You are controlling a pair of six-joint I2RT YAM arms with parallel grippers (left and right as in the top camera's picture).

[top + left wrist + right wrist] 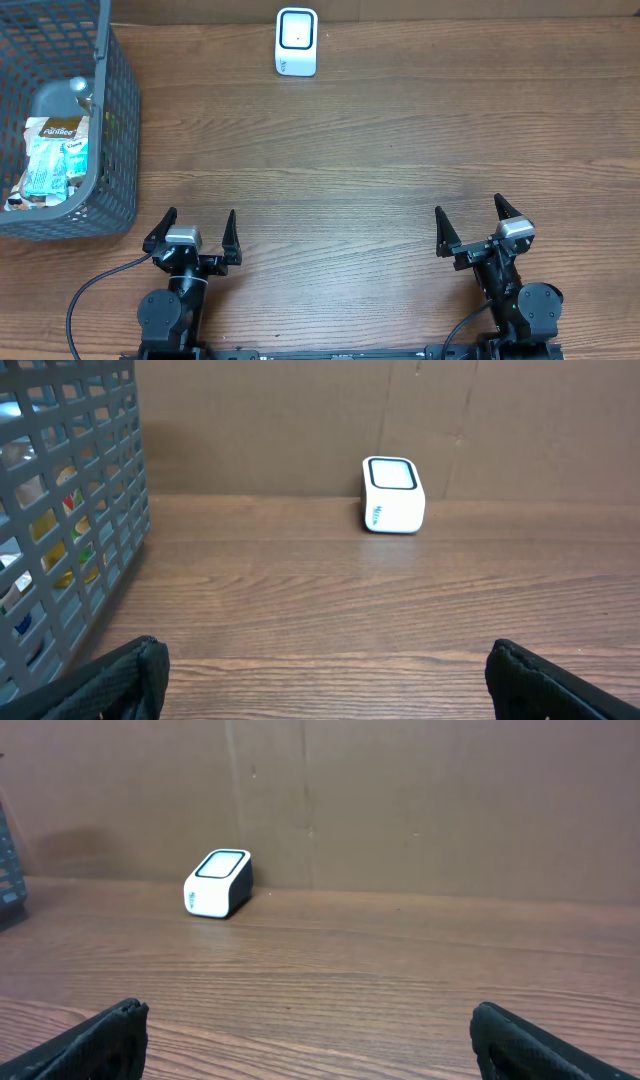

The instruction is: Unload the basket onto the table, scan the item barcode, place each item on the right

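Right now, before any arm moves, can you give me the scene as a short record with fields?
scanner: white, at far edge of table, untouched
basket: grey, far left, holding packaged items
left gripper: open, empty, near front edge
right gripper: open, empty, near front edge
progress: no item picked up yet

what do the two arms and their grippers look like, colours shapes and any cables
The left gripper and right gripper match: two tapered matte black jaws, a small silver-grey block behind them, on black arms with round joint housings. A thin black cable loops from the left arm's base.
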